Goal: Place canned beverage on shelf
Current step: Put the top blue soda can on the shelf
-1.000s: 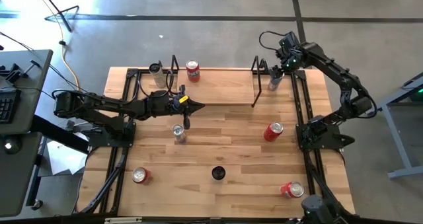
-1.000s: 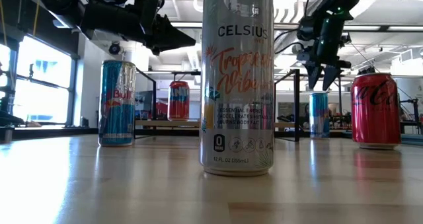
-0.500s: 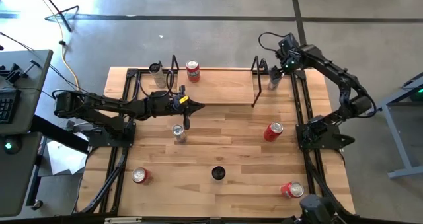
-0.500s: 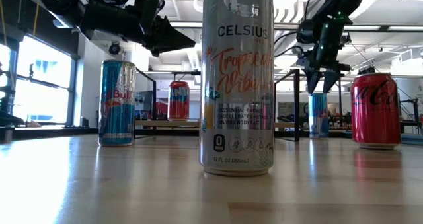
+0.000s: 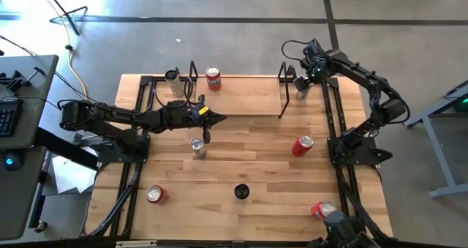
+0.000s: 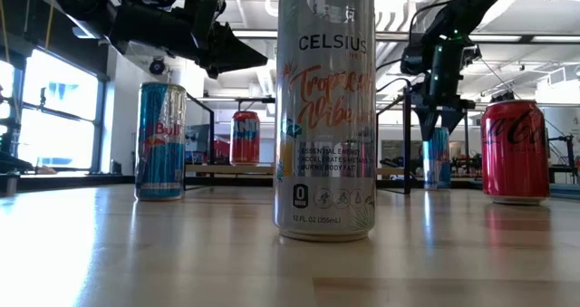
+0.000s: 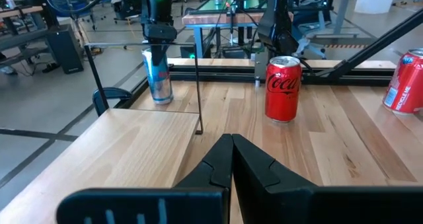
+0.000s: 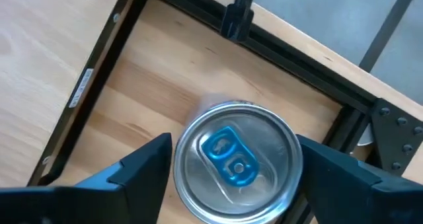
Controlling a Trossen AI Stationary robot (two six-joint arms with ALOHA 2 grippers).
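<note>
A slim blue-and-silver can (image 8: 236, 159) stands upright on the tabletop just right of the shelf's right end frame (image 5: 285, 87). It also shows in the high view (image 5: 300, 92) and the low view (image 6: 437, 158). My right gripper (image 8: 238, 168) is open right above it, pointing down, one finger on each side of the can's top, apart from it. The shelf (image 5: 241, 93) is a pale plank at the far side and holds a red can (image 5: 213, 78). My left gripper (image 5: 208, 121) is shut and empty, above the table's middle left.
A silver can (image 5: 173, 77) stands left of the shelf. A Red Bull can (image 5: 197, 147), a Celsius can (image 5: 241, 192) and red cans (image 5: 155, 195) (image 5: 303, 145) (image 5: 322, 210) stand on the tabletop. Black frame rails (image 8: 192, 19) run close by the blue can.
My right gripper has come down and a little toward the table's left, over the slim blue can, so that its open fingers now stand at the can's top. The can has not moved.
</note>
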